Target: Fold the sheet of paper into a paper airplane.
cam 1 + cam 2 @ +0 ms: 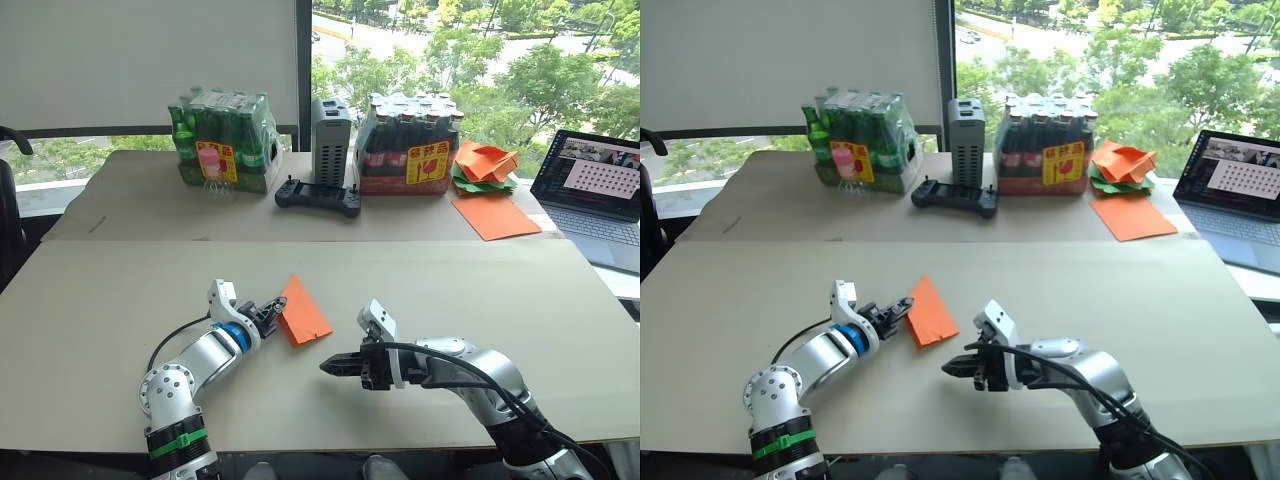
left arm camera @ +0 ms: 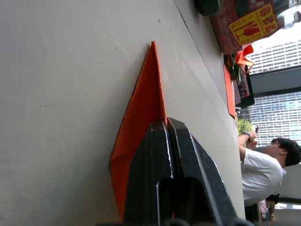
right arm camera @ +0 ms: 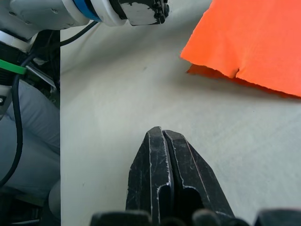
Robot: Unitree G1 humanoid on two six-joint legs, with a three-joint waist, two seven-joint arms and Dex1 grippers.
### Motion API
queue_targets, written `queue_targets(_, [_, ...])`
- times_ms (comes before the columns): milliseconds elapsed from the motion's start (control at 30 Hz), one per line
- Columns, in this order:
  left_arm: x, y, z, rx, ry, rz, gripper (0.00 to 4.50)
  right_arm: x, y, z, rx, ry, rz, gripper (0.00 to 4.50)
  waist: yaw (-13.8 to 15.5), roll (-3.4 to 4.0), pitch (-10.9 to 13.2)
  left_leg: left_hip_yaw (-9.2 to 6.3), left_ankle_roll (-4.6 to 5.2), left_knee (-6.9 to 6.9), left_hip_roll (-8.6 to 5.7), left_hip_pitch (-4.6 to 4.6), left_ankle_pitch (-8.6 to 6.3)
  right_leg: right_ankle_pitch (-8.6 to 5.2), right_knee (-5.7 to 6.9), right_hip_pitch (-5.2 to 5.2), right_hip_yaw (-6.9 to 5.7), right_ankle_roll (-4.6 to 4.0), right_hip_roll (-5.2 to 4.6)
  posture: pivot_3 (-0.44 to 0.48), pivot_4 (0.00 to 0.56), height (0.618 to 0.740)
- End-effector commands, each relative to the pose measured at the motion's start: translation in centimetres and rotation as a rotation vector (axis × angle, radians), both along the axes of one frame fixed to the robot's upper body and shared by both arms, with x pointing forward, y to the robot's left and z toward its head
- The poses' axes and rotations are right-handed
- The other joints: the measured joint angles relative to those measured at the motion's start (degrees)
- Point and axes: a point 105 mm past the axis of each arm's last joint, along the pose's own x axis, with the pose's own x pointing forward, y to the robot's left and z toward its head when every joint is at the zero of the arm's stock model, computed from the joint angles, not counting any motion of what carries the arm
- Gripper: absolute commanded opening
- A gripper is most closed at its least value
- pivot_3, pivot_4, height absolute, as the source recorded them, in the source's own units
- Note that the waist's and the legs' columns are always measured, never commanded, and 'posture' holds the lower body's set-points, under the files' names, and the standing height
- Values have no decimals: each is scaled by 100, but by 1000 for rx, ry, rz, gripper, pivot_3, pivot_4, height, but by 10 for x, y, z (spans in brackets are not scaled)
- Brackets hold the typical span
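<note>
So your surface (image 1: 120, 310) is the big beige board, with the two bottle packs (image 1: 222, 141) and the laptop (image 1: 598, 185) along its far edge. The sheet of paper (image 1: 302, 313) lies folded near the middle, between your two arms. Your left hand (image 1: 272, 313) is clenched and touching the paper's near-left edge, can't tell if it's actually pinching it. Your right hand (image 1: 330, 367) is clenched on nothing, just beside the paper
</note>
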Motion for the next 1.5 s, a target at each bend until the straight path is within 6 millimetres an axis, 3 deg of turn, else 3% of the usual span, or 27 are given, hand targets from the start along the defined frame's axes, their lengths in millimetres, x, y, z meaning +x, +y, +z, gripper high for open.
queue_targets(33, [-2, 1, 4, -42, 18, 37, 46, -1, 5, 10, 31, -48, 25, 0, 7, 0, 0, 0, 0, 1, 0, 0, 0, 0, 0, 0, 0, 0, 0, 0, 150, 740])
queue_targets(200, [-6, -4, 5, -71, 36, 40, 46, -2, 6, 10, 36, -47, 27, 0, 8, 0, 0, 0, 0, 3, -2, 1, 0, 1, 0, 2, 1, 1, 1, 0, 150, 740])
queue_targets(433, [-9, -4, 15, -113, 9, 11, 2226, -5, 8, 15, 57, -49, 47, 0, 23, 0, 0, 0, 0, 4, -2, 0, 0, 1, 0, 1, 2, 1, 1, 0, 150, 740])
queue_targets(633, [-21, 12, 33, -108, -95, -67, 2226, -11, 20, 55, 172, -181, 111, 0, -10, 1, -1, 0, 0, 1, 0, 1, 0, 1, 1, -1, 2, 0, 2, 0, 150, 740])
queue_targets(733, [-37, 30, 35, 17, -150, -155, 2226, -12, 25, 76, 200, -266, 115, 0, -36, 1, -1, 0, -1, -1, 1, 2, 0, 1, 2, -2, 3, 0, 3, 0, 150, 740])
queue_targets(833, [-52, 45, 28, 181, -176, -259, 2226, -7, 26, 79, 161, -375, 92, 0, -35, 2, -1, -1, -2, -9, 1, 6, 1, 0, 2, -5, 3, -1, 4, 0, 150, 740])
queue_targets(900, [-58, 54, 25, 270, -195, -311, 2226, -1, 25, 71, 91, -457, 79, 0, -10, 5, 1, -1, -3, -11, 0, 5, 1, 0, -1, -5, 3, -2, 3, 0, 150, 740])
queue_targets(1067, [-59, 68, 21, 390, -247, -370, 2253, 27, 15, 37, -139, -700, 39, 1590, 13, 5, 2, 1, -5, -13, 0, 2, 3, 0, -6, -7, 2, -3, 2, 0, 150, 740])
queue_targets(1233, [-52, 75, 19, 436, -272, -360, 2253, 39, 16, 32, -146, -801, 14, 3290, -34, 5, 2, 1, -6, -21, 3, 2, 3, 0, -6, -12, 3, -5, 3, 0, 150, 740])
queue_targets(1500, [-50, 75, 13, 445, -272, -350, 2253, 45, 15, 26, -171, -884, 26, 3290, -42, 5, 2, 1, -5, -20, 3, 2, 3, -1, -4, -11, 3, -5, 2, 0, 150, 740])
